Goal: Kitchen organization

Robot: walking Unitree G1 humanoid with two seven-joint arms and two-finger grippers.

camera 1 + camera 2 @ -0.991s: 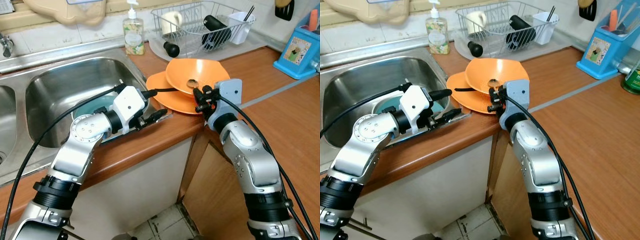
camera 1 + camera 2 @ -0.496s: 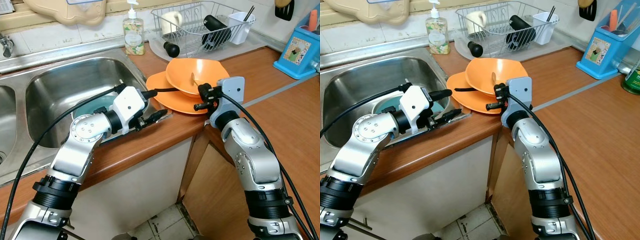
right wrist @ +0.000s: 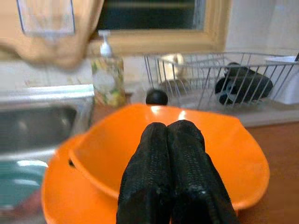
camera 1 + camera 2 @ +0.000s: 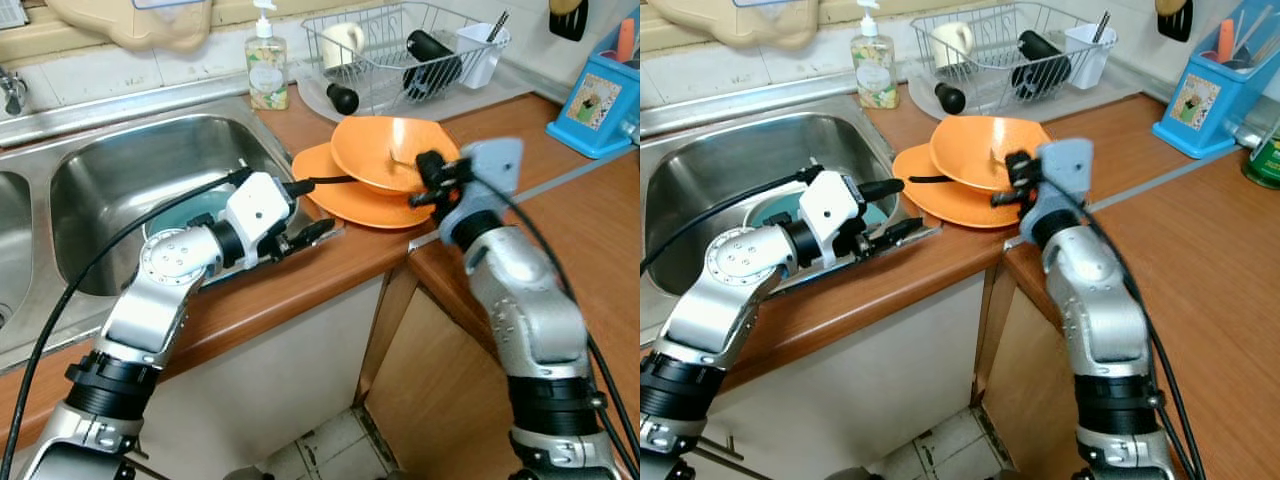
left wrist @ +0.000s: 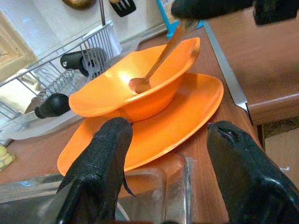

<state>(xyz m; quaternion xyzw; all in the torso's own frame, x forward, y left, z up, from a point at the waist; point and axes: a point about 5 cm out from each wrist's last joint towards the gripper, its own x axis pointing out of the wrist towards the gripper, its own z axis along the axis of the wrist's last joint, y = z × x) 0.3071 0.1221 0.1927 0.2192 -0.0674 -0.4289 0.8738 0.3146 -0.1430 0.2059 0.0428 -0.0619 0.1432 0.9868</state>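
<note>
Wooden countertop point(image 4: 560, 200) wraps an L-shaped corner beside a steel sink point(image 4: 120, 190), with tiled wall behind.

Spoon point(image 5: 159, 56): bowl end rests inside the orange bowl point(image 4: 385, 150), handle slanting up to the right gripper point(image 4: 432, 180). In the left wrist view the handle end meets the black fingers at the bowl's rim; the right wrist view shows those fingers point(image 3: 173, 177) pressed together. Grip on the handle looks closed, though the contact point itself is blurred.

Orange bowl sits on an orange plate point(image 4: 350, 195), directly under and ahead of the right gripper. Plate lies near the counter's front corner, its edge just beside the sink rim.

Left gripper point(image 4: 310, 232): fingers point(image 5: 98, 163) spread apart, holding nothing, hovering over the sink's near corner, pointed at the plate, which lies just ahead of it.

Teal dish point(image 4: 200, 210) lies in the sink behind the left wrist.

Beyond the bowl: wire dish rack point(image 4: 400, 50) with a black bottle and a white cup; soap dispenser point(image 4: 267, 65) near the sink's far corner, label unreadable. Blue holder point(image 4: 598, 100) stands well to the right gripper's outer side; it bears a picture, text illegible. Open counter lies between it and the bowl.
</note>
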